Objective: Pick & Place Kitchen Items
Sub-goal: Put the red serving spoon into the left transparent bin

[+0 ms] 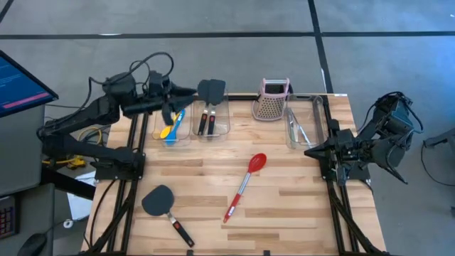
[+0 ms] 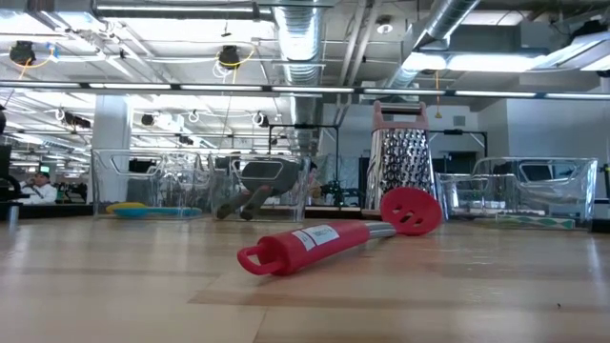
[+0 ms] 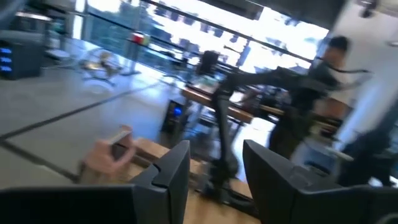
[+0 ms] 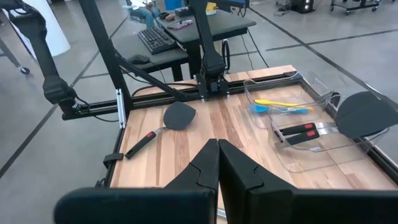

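I see a white label on the red long-handled spoon (image 2: 334, 236), but its print is too small for me to read. My left gripper (image 1: 170, 114) hangs over the clear plastic bin (image 1: 186, 133) holding the yellow and blue small spoons (image 1: 171, 129); its fingers (image 3: 174, 174) stand apart with nothing between them. My right gripper (image 4: 217, 165) waits at the table's right edge, fingers pressed together, empty. The red spoon lies mid-table; a black spatula with a black-red handle (image 1: 165, 209) lies near the front left.
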`<state>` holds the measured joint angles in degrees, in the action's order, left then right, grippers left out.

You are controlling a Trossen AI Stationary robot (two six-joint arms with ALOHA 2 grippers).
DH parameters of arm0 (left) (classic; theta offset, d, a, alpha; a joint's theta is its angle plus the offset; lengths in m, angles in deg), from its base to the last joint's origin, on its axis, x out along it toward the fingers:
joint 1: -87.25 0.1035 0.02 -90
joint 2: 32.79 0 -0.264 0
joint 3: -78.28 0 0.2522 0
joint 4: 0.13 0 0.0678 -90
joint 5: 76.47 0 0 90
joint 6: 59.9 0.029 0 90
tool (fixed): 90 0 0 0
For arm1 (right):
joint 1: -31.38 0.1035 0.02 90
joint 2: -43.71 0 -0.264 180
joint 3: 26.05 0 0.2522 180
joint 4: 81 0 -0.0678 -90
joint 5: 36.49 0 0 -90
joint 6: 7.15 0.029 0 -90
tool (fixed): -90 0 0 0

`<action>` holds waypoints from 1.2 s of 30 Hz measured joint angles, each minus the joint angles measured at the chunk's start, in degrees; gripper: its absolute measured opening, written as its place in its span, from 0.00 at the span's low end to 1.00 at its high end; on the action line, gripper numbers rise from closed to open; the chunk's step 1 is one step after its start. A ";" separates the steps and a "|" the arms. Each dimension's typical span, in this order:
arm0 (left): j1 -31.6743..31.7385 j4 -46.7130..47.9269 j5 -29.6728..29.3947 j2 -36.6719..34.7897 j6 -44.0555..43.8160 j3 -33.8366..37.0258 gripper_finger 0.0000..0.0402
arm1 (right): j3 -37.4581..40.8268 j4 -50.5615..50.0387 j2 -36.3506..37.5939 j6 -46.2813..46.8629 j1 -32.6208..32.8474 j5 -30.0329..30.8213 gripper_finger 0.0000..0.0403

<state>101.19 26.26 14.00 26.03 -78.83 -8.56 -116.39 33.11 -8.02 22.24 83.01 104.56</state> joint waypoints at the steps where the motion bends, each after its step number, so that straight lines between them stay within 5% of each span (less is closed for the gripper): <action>1: -1.37 0.02 0.02 0.00 -0.02 0.00 0.33 | 0.00 -0.02 0.00 0.00 -0.02 0.00 0.00; 13: -15.83 0.12 0.04 1.55 1.24 -0.02 0.32 | 0.00 3.85 -4.47 0.01 -0.13 0.04 0.00; 20: -19.98 -0.26 0.04 3.48 3.94 -0.07 0.32 | 0.00 3.72 -10.04 2.94 -6.81 -0.84 0.00; 27: -21.33 -0.23 0.02 6.39 3.25 0.02 0.32 | 0.02 2.51 -12.78 5.28 -19.48 -24.22 0.00; 36: -24.50 -0.24 0.02 9.73 2.19 0.02 0.32 | 0.01 -6.18 -14.61 -8.72 -34.81 -42.75 0.00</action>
<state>76.69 26.02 14.02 35.76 -76.64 -8.54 -116.38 26.93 -22.63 13.52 48.21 61.80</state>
